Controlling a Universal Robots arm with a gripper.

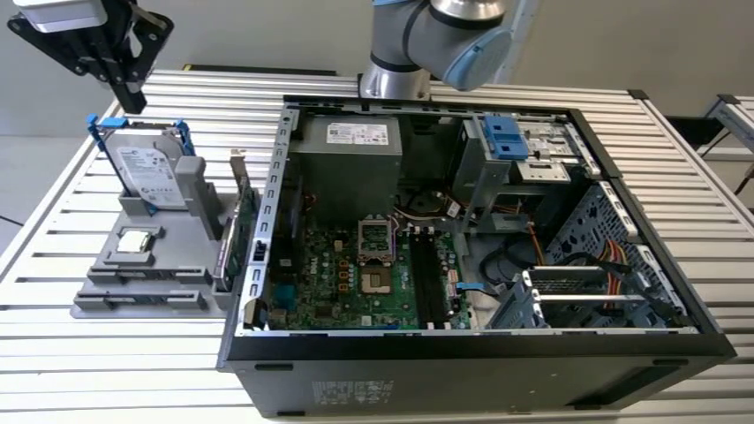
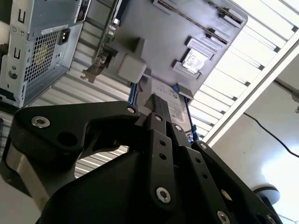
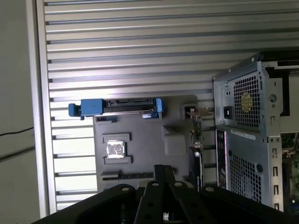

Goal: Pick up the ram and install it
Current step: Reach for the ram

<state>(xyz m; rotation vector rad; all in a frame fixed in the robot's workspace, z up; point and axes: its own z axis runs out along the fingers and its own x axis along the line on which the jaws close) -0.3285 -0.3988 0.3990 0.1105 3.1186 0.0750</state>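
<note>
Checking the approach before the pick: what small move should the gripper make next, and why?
Probably open the jaws first. The gripper hangs well above the holder, jaws shut and empty, and the thin strip that looks like the ram sits in a slot beside the processor; shut jaws could not straddle it.

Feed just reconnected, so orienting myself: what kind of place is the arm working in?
Most likely a lab bench set up for robotic PC assembly: an open computer case lies on a slatted metal table, with a grey fixture beside it holding a hard drive.
</note>
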